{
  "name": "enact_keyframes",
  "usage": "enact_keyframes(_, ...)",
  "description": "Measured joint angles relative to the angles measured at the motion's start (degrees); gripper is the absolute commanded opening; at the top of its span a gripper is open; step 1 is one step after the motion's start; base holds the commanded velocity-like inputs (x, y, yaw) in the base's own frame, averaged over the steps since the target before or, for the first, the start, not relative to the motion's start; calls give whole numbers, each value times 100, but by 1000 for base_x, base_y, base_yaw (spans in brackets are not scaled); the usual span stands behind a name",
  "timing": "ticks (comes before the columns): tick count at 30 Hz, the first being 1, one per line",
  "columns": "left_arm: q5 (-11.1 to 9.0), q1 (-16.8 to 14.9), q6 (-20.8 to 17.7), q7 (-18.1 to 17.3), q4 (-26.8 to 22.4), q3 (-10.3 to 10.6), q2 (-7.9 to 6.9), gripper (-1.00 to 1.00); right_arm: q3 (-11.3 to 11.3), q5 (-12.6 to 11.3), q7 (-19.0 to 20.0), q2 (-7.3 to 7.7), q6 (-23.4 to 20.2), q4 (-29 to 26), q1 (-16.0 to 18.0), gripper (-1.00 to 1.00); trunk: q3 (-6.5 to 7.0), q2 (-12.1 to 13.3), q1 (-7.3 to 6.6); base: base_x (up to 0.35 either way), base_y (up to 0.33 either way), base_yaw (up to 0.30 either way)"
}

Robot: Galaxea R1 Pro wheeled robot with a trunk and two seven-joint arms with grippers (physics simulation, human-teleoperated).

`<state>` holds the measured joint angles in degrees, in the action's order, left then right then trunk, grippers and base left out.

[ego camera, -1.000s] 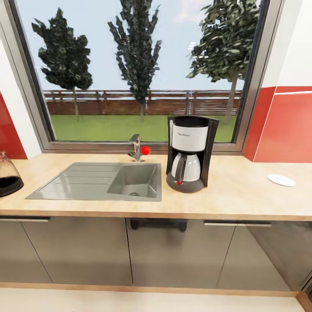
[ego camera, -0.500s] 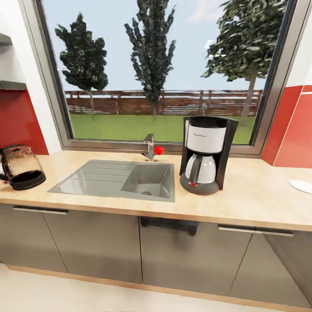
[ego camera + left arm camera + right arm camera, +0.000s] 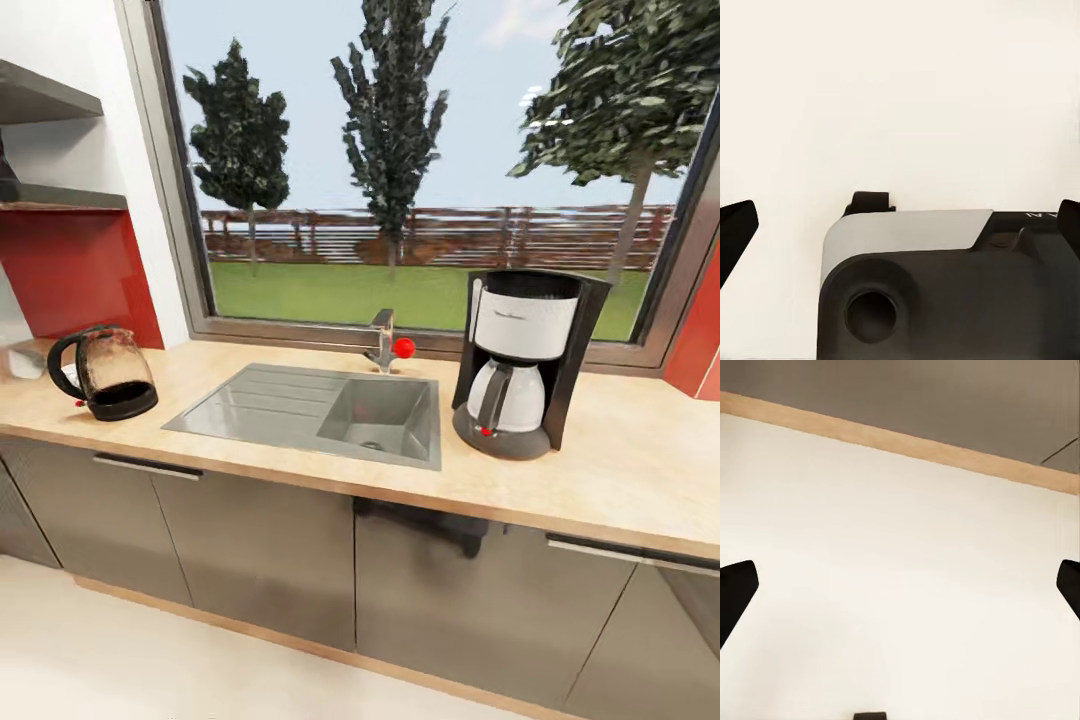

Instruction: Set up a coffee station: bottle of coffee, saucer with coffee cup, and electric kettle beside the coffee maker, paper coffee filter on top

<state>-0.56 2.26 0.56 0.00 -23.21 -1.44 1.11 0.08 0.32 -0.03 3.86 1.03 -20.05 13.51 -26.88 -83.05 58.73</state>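
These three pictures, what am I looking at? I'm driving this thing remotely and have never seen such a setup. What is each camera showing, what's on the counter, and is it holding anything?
It is a wheeled robot with two arms, rendered in a simulator. The big picture comes from its head camera, facing a kitchen counter under a window. On it stand an electric kettle at the left, a sink with a tap in the middle, and a coffee maker to the right. A shelf hangs on the wall at the far left.

The two small pictures come from cameras on the wrists, looking along each gripper's fingers. The left gripper points down at pale floor and part of the robot's own body. The right gripper sees floor and the cabinet base. Both are open and hold nothing.
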Motion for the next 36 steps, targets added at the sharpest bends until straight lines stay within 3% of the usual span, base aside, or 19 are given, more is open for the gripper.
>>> enact_keyframes(36, 0, 0, 0, 0, 8, 0, 0, 100, 0, 0, -5, 0, 0, 0, 0, 100, 0, 0, 0, 0, 0, 240)
